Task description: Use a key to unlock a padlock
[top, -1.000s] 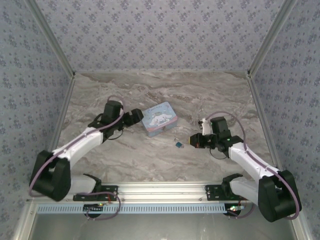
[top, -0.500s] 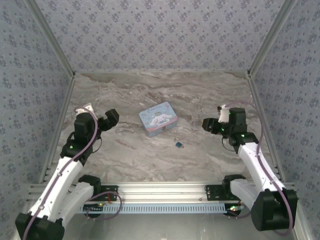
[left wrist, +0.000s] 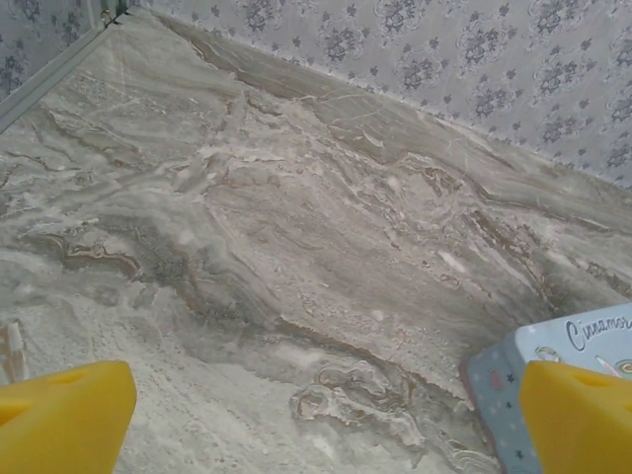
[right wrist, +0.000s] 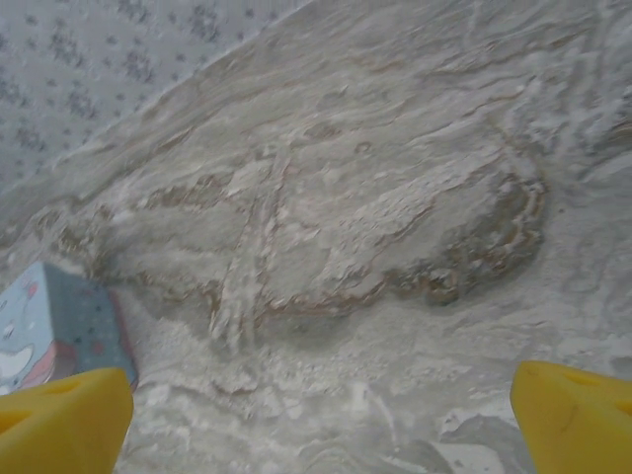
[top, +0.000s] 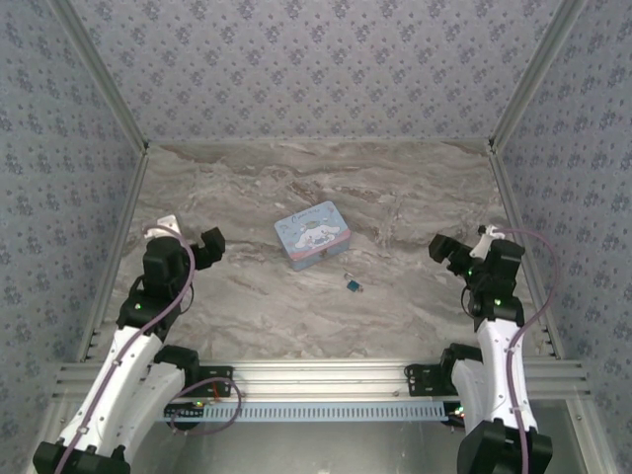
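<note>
The tiny blue-teal padlock [top: 353, 285] lies on the marble table, just in front of the tin box. A slim dark sliver that looks like the key [top: 347, 274] lies right beside it; whether they touch is too small to tell. My left gripper [top: 210, 248] hangs far to the left, open, its yellow fingertips [left wrist: 61, 415] wide apart over bare marble. My right gripper [top: 445, 250] hangs far to the right, also open, with its yellow fingertips [right wrist: 59, 420] spread and nothing between them. Neither gripper is near the padlock.
A pale blue cartoon-printed tin box [top: 312, 234] stands at the table's middle; its corner shows at the left wrist view's right edge [left wrist: 583, 341] and the right wrist view's left edge [right wrist: 49, 316]. Patterned walls close in three sides. A metal rail [top: 316, 375] runs along the near edge.
Both arms have drawn back from the centre to the sides. The right gripper, shut near the padlock a second ago, has opened. Padlock and tin box have not moved.
</note>
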### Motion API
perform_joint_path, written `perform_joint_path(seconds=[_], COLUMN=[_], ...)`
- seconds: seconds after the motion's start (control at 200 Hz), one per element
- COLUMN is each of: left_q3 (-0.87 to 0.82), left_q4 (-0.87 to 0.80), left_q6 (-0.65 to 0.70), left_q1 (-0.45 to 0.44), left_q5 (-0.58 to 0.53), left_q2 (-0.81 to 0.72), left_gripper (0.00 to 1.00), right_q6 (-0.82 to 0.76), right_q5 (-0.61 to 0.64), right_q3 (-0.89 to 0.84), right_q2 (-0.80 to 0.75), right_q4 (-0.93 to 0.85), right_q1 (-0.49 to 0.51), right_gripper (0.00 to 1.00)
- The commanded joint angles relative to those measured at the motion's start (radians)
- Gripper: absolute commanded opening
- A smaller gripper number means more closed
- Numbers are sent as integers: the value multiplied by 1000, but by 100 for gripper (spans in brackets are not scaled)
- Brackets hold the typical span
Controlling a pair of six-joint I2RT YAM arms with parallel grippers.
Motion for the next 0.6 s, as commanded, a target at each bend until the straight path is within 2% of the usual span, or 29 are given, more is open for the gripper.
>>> perform_joint_path(seconds=[0.0, 0.225, 0.6], left_q3=[-31, -76, -96], left_q4=[81, 129, 160], left_q6=[84, 147, 137], left_q1=[6, 6, 5], left_q5=[-25, -20, -24], left_q2=[-29, -22, 2], left_gripper=[100, 100, 99], right_q6=[19, -41, -193], right_q5=[102, 232, 301], right_q3=[-51, -187, -248], right_q2=[-33, -11, 294], right_q4=[109, 356, 718], right_q1=[-11, -11, 57], right_gripper=[100, 100, 100])
